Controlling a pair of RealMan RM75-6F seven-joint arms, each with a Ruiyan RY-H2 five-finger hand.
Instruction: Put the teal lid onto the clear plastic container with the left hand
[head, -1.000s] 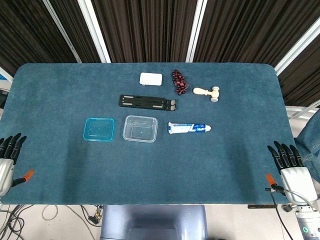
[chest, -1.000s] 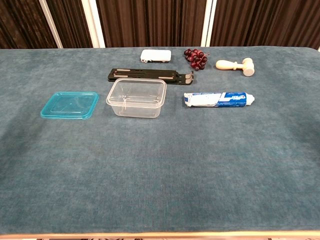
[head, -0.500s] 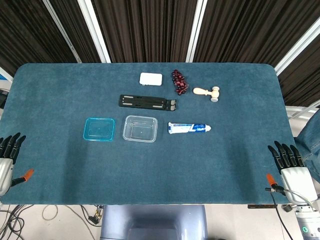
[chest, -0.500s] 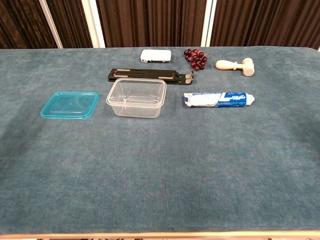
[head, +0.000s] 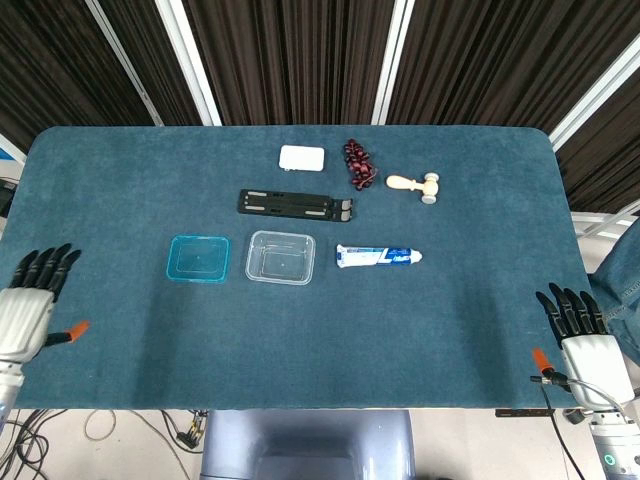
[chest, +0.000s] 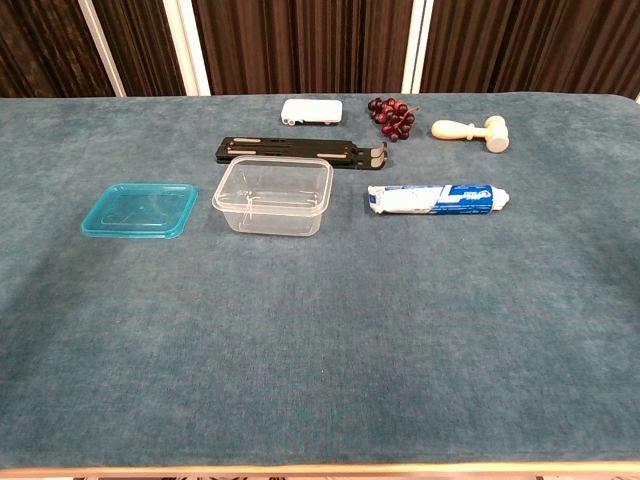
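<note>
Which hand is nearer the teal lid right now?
Left. The left hand sits at the table's near-left edge, the teal lid just ahead and inward; the right hand is across at the near-right corner.

Left hand (head: 28, 305): near-left table edge in head view, palm down, fingers (head: 48, 265) straight, spread, empty. Right hand (head: 582, 335): near-right edge, fingers (head: 570, 305) likewise extended and apart, holding nothing. Neither hand shows in chest view.
</note>
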